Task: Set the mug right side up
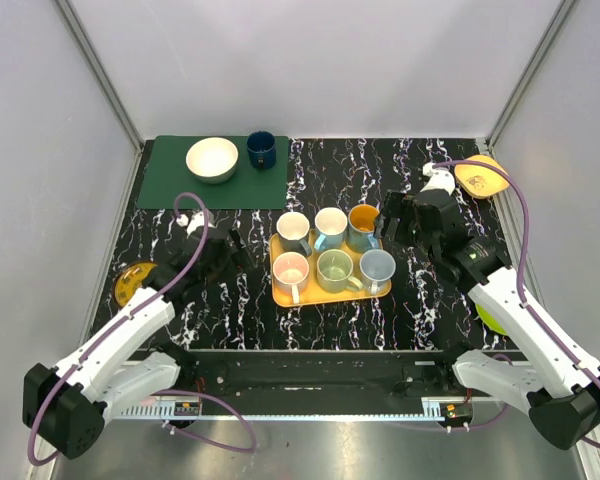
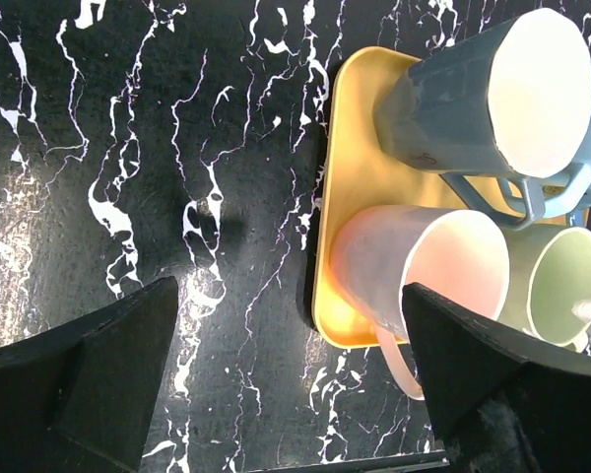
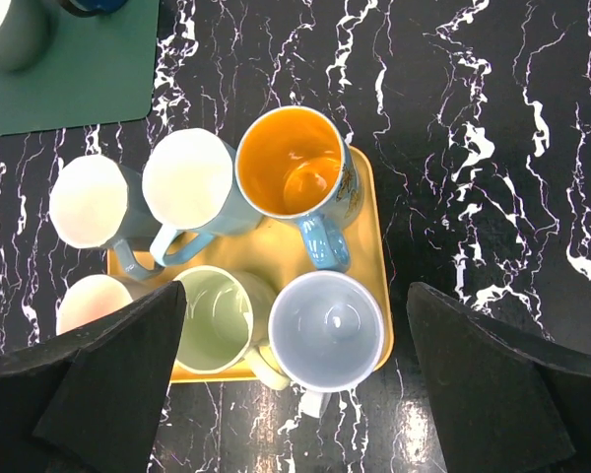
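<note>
A yellow tray [image 1: 320, 292] holds several mugs, all mouth up: grey-blue [image 1: 293, 230], light blue [image 1: 330, 226], orange-lined [image 1: 363, 222], pink [image 1: 291, 271], green [image 1: 335, 268] and pale blue [image 1: 377, 266]. My left gripper [image 1: 238, 246] is open and empty, low over the table just left of the tray; its wrist view [image 2: 291, 394] shows the pink mug [image 2: 414, 276] close to the right finger. My right gripper [image 1: 392, 222] is open and empty, above the tray's right end; its wrist view [image 3: 295, 394] looks down on the pale blue mug [image 3: 328, 330] and orange-lined mug [image 3: 289, 163].
A green mat [image 1: 170, 180] at the back left carries a white bowl [image 1: 212, 159] and a dark blue mug [image 1: 261, 150]. Yellow objects lie at the back right [image 1: 482, 176] and the left edge [image 1: 135, 280]. Grey walls close in three sides.
</note>
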Robot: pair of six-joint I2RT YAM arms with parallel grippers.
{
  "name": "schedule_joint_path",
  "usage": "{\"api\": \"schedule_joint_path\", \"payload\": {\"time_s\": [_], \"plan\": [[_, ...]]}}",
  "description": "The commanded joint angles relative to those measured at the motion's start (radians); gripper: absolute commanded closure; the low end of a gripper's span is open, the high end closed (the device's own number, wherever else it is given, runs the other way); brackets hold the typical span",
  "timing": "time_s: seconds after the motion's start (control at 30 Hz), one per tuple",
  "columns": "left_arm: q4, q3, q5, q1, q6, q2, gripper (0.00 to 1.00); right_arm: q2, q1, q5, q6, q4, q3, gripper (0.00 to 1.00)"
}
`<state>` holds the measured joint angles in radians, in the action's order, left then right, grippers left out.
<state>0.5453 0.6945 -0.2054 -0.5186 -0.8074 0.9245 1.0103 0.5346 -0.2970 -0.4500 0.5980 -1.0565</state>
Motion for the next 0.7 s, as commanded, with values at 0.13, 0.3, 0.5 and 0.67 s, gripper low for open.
{"api": "schedule_joint_path", "payload": {"time_s": [0.13, 0.3, 0.5, 0.67], "plan": [[-0.053, -0.050, -0.033, -0.111, -0.067, -0.102, 0.01, -0.001, 0.010, -0.033, 0.036, 0.072, -0.033, 0.00], [0.128, 0.018, -0.358, -0.404, -0.398, 0.003, 0.01, -0.029, 0.010, -0.036, 0.024, 0.051, 0.023, 0.00], [0.161, 0.017, -0.335, -0.498, -0.664, 0.109, 0.01, -0.053, 0.011, -0.034, 0.019, 0.033, 0.038, 0.00], [0.153, 0.108, -0.481, -0.604, -0.564, 0.160, 0.01, -0.096, 0.011, -0.027, 0.019, 0.020, 0.058, 0.00]]}}
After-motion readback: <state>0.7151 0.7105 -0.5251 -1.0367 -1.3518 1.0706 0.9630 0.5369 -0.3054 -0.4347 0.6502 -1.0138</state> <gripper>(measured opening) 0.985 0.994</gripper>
